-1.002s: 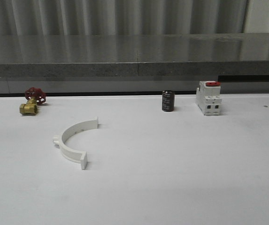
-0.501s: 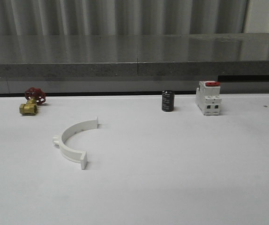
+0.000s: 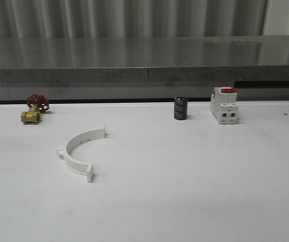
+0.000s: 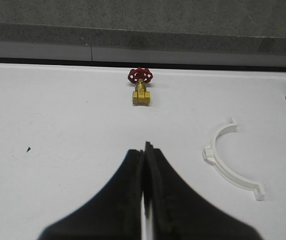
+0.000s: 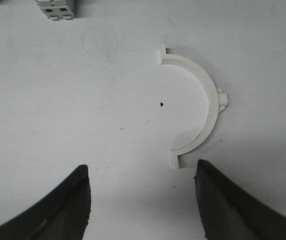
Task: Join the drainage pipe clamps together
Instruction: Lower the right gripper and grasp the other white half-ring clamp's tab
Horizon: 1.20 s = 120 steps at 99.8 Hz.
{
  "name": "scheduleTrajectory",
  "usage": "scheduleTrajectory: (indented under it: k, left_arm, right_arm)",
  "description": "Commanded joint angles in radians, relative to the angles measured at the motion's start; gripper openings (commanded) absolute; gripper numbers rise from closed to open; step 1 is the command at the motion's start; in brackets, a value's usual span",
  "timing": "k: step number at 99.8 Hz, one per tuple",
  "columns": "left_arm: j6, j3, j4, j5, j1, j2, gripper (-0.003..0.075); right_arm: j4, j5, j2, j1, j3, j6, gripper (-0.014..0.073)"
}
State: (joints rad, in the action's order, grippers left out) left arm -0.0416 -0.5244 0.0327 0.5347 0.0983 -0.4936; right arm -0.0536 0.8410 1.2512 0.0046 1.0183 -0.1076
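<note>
One white half-ring drainage pipe clamp [image 3: 67,151] lies flat on the white table at the left, its open side facing right. In the left wrist view this clamp [image 4: 211,156] sits off to one side of my left gripper [image 4: 145,147], which is shut on nothing and hangs above bare table. A second white half-ring clamp [image 5: 212,100] lies flat in the right wrist view. My right gripper [image 5: 142,170] stands open above the table, and the clamp's near end tab lies just beyond the gap between the fingers, untouched.
A brass valve with a red handwheel [image 3: 33,108] stands at the back left, also ahead of the left gripper [image 4: 141,87]. A black cylinder [image 3: 180,108] and a white block with a red top [image 3: 224,105] stand at the back right. A grey ledge runs behind the table.
</note>
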Motion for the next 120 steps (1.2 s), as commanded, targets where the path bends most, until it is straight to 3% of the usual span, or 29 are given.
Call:
scheduleTrajectory:
  k: [1,47,65,66,106,120]
  left_arm:
    - [0.000,-0.027,0.011,-0.082,0.000,-0.002,-0.0021]
    - [0.000,-0.027,0.011,-0.082,0.000,-0.002,-0.0021]
    - [0.000,-0.027,0.011,-0.082,0.000,-0.002,-0.0021]
    - [0.000,-0.027,0.011,-0.082,0.000,-0.002,-0.0021]
    - [0.000,-0.027,0.011,-0.082,0.000,-0.002,-0.0021]
    - [0.000,-0.027,0.011,-0.082,0.000,-0.002,-0.0021]
  right_arm:
    - [-0.049,-0.008,0.051,-0.033,0.087,0.010,0.0469]
    - [0.034,-0.131,0.331,-0.246,0.149,0.168,0.0469]
    - [0.062,-0.173,0.421,-0.251,0.149,0.199,0.0469]
    - [0.062,-0.231,0.549,-0.251,0.149,0.200,0.0469]
    - [0.062,-0.244,0.578,-0.251,0.149,0.226,0.0464]
    - [0.062,-0.256,0.578,-0.251,0.149,0.226,0.0377]
